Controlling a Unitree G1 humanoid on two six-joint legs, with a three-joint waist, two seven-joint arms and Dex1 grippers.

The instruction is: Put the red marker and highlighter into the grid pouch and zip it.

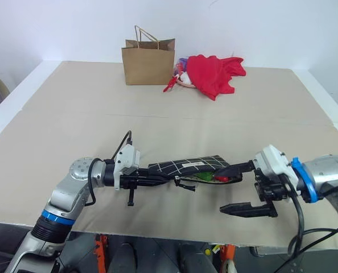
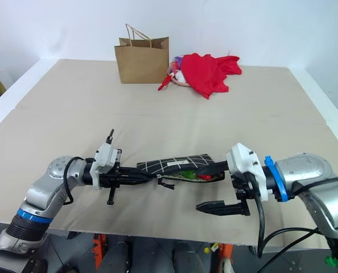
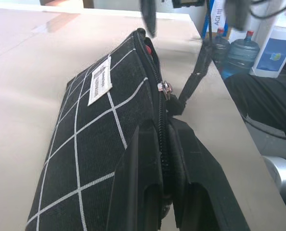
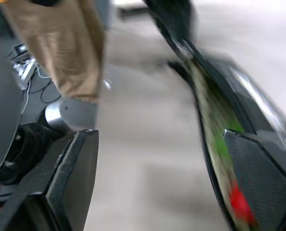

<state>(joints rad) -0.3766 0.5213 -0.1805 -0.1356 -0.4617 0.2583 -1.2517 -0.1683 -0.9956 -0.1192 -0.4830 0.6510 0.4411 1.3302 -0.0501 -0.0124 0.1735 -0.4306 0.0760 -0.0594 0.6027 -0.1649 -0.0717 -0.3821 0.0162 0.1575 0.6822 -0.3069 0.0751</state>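
Head views: the grid pouch (image 1: 186,166) hangs above the bench (image 1: 72,125), left gripper (image 1: 157,181) clenched on one end. Green highlighter (image 1: 205,177) and red marker (image 1: 220,178) peek inside.

Wrist views: right gripper (image 4: 157,183) jaws spread wide, grasping nothing. Zipping looks left.

Four cameras, one worktop (image 1: 72,114)
Head pair looks down toward 12 o'clock; wrist cameras sit close, facing each other along the pouch (image 1: 186,166), shared by all.
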